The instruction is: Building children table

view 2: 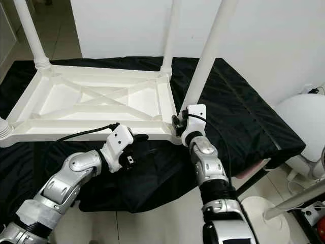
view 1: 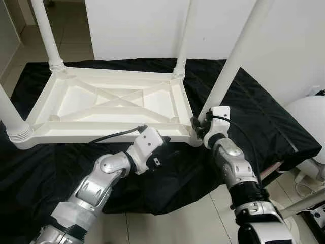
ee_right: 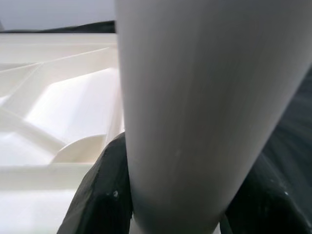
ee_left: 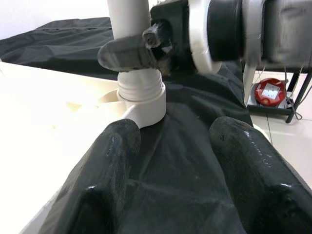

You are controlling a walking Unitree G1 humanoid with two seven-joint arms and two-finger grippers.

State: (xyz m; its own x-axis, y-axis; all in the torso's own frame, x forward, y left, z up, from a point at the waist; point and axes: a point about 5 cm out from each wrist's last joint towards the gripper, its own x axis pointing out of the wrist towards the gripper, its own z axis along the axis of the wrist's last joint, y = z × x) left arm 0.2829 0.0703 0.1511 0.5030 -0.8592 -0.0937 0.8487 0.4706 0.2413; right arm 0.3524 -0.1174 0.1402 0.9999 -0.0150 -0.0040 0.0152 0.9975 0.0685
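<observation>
Close against the near right corner of the upturned tabletop, the right gripper [view 1: 199, 127] pinches the long white plastic table leg [view 1: 234, 56] just above its base, one black finger [ee_right: 105, 195] on each side of the tube. That leg rises steeply from the corner socket, where a ribbed collar [ee_left: 140, 84] sits in a white ring. The left gripper [view 1: 165, 141] hangs just beside the near edge of the tabletop, over the cloth, its two black fingers [ee_left: 109, 165] spread apart with nothing between them, pointing towards the same corner. The white plastic children's table [view 1: 109, 104] lies upside down, its ribbed underside with crossed braces facing up. Three other white legs stand at the remaining corners: one at the far left [view 1: 48, 33], one at the far right [view 1: 184, 38], and one at the near left [view 1: 10, 117]. The table rests on a black cloth [view 1: 264, 117] spread over a low surface, with pale tiled floor [view 1: 167, 226] below and a white wall [view 1: 137, 28] behind.
</observation>
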